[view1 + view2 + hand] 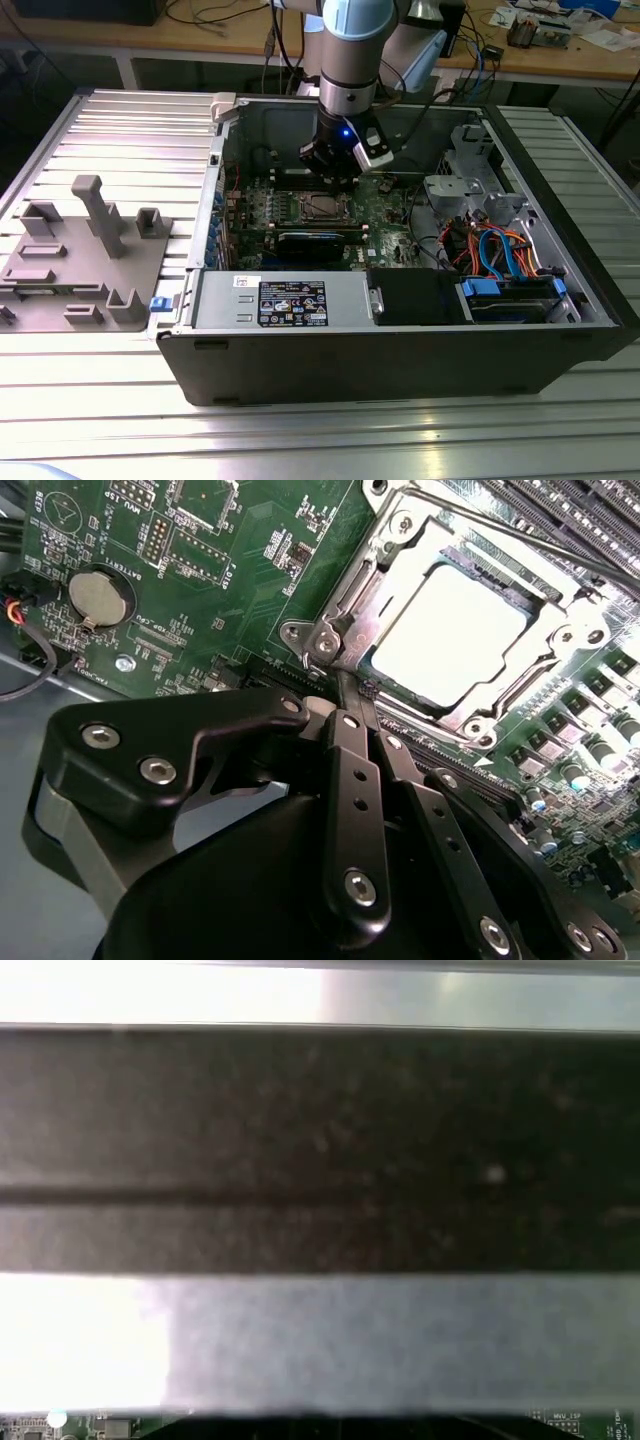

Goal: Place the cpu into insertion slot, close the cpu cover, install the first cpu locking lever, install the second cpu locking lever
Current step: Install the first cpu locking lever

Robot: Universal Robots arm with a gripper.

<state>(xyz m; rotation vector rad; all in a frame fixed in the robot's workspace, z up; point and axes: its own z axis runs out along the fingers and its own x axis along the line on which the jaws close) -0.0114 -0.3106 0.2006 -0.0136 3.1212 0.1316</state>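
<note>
**Tool closed at the edge of the covered socket**

The ribbed metal worktop (120,130) carries an open computer case (400,350), and all else is placed from that case. Just beside it, on the exterior view's left, lies a grey fixture plate (80,260). Inside the case the green motherboard (385,215) lies flat on the floor, with a bundle of orange and blue cables (495,250) near the wall on the exterior view's right. The arm (350,60) reaches down into the case from above.

In the second wrist view the insertion slot (385,555) sits on the board with the cpu cover (375,610) lying closed over it, and the cpu (450,635) shows bright through the cover's window. The tool (358,705) has its fingers (350,770) pressed together, empty, tips touching the cover's corner edge. A coin battery (98,598) sits well apart on the board.
</note>
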